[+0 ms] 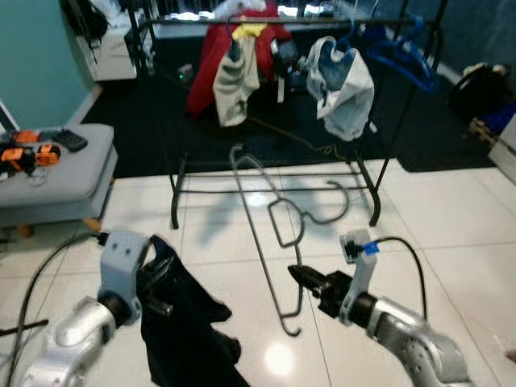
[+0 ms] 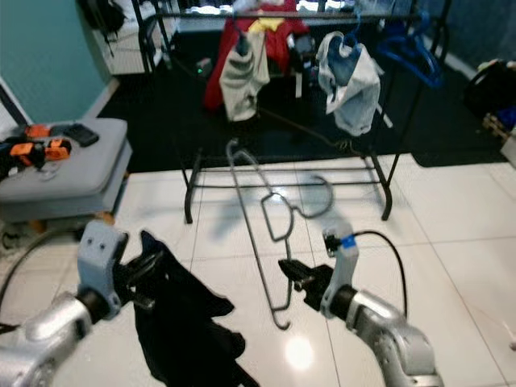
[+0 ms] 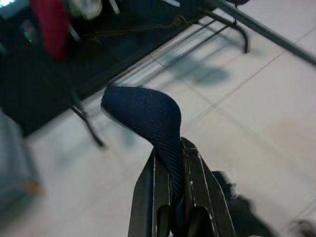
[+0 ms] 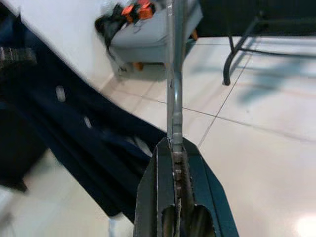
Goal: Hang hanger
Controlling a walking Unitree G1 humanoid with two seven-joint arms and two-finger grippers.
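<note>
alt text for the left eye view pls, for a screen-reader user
The right gripper is shut on a grey wire hanger, held over white floor tiles, while the left gripper is shut on a dark garment that hangs down. Ahead stands a black clothes rack with clothes; a grey bench sits to the left.

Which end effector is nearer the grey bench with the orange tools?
Left. The left end effector, shut on the dark garment, is just right of the grey bench; the right end effector is farther right, gripping the hanger.
</note>
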